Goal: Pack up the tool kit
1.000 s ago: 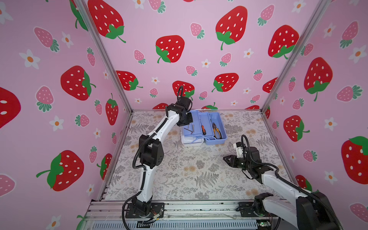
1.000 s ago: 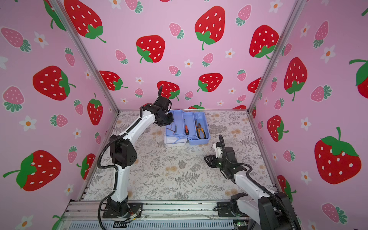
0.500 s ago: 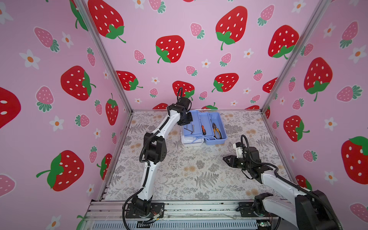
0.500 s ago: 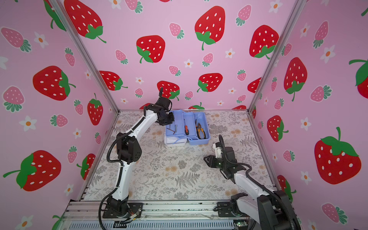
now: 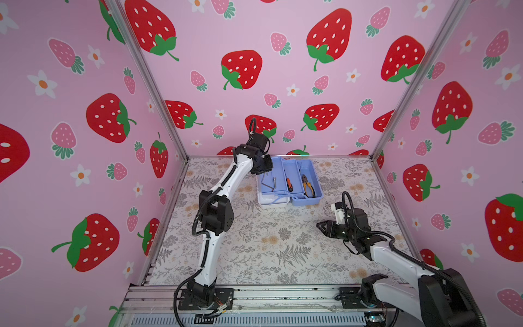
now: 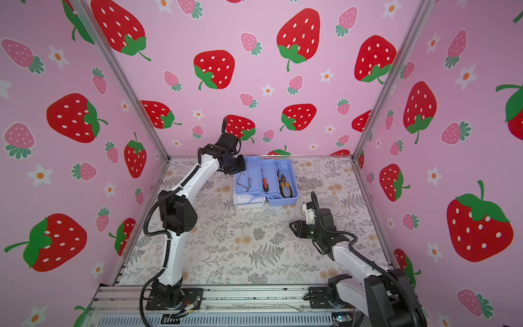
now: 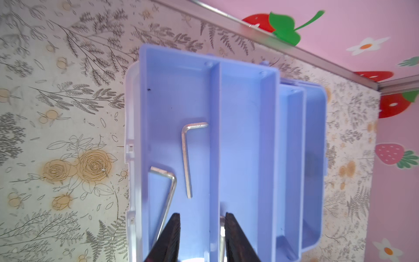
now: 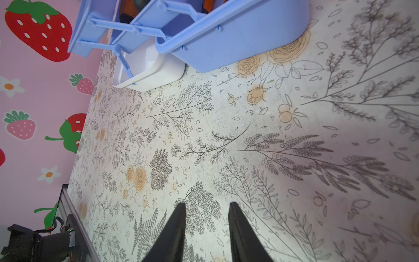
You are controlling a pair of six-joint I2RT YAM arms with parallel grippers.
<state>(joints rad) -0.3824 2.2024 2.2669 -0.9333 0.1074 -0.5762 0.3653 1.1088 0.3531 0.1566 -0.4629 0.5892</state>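
The tool kit (image 5: pixel 307 200) (image 6: pixel 283 200) lies open at the back of the table, its periwinkle trays fanned out over the white lid (image 5: pixel 273 201). Two hex keys (image 7: pixel 187 158) lie in the outermost tray. An orange-handled screwdriver (image 5: pixel 289 184) and pliers (image 5: pixel 308 185) lie in the other compartments. My left gripper (image 5: pixel 264 167) (image 7: pixel 201 215) hangs open over that outermost tray, its fingers either side of the tray's divider, with a small silver piece (image 7: pixel 222 229) beside one finger. My right gripper (image 5: pixel 318 225) (image 8: pixel 206 205) hovers open over bare table, holding nothing.
The floral table (image 5: pixel 268 249) is walled in by strawberry-print panels on three sides, with metal corner posts. The kit sits close to the back wall. An aluminium rail (image 5: pixel 283 297) with both arm bases runs along the front edge.
My left gripper has opened from shut while staying over the kit's outermost tray, and that arm's elbow has lifted slightly. The right gripper's fingers have parted a little more.
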